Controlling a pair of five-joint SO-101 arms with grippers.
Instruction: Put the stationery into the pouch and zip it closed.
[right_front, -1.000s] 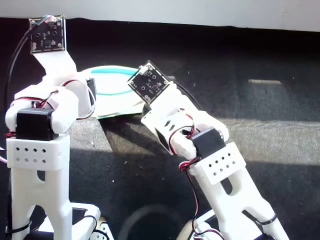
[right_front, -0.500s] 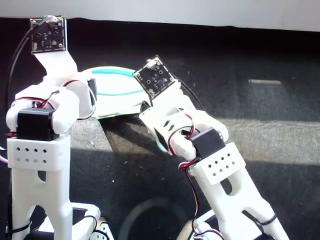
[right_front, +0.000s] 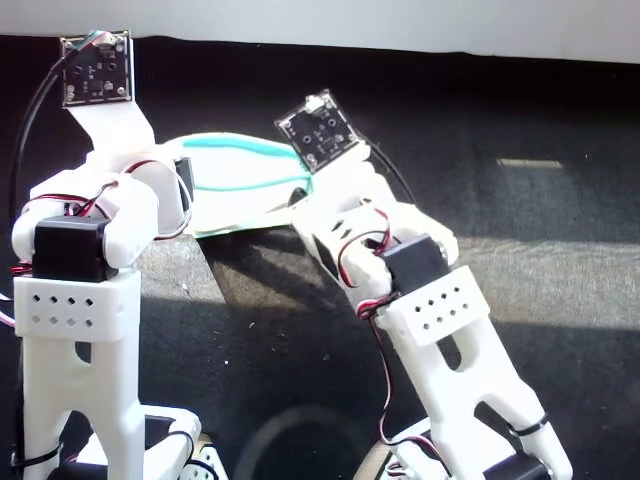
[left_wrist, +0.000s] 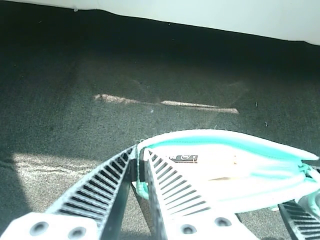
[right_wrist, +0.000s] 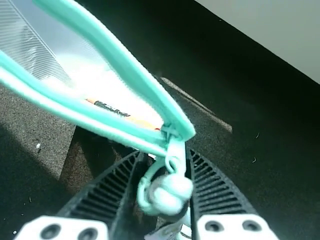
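you're at the zipping step. the stationery looks to be inside already: an orange pen (right_wrist: 117, 111) lies in the open mouth of the pouch (right_front: 240, 185), which sits upper middle in the high view, between the two arms. your left gripper (left_wrist: 139, 159) is clamped shut on the pouch's end at lower centre of its wrist view, anchoring it. your right gripper (right_wrist: 165, 159) is closed on the teal zip pull (right_wrist: 167, 190) at bottom centre of its own view. the slider (right_wrist: 174, 132) is just above it, and the two teal tracks split away toward the upper left (so the zip is, as far as i can judge, not yet closed at all).

for the next move, the slider should probably travel along those tracks toward the end your left gripper holds. keep that clamp firm and the pouch taut, and pull in line with the teeth so the pull doesn't slip out of the jaws.

compared with a second ago, the right arm's wrist has gone up and to the right in the high view. the pouch's teal edge now reaches further right with it. the left arm hasn't moved.
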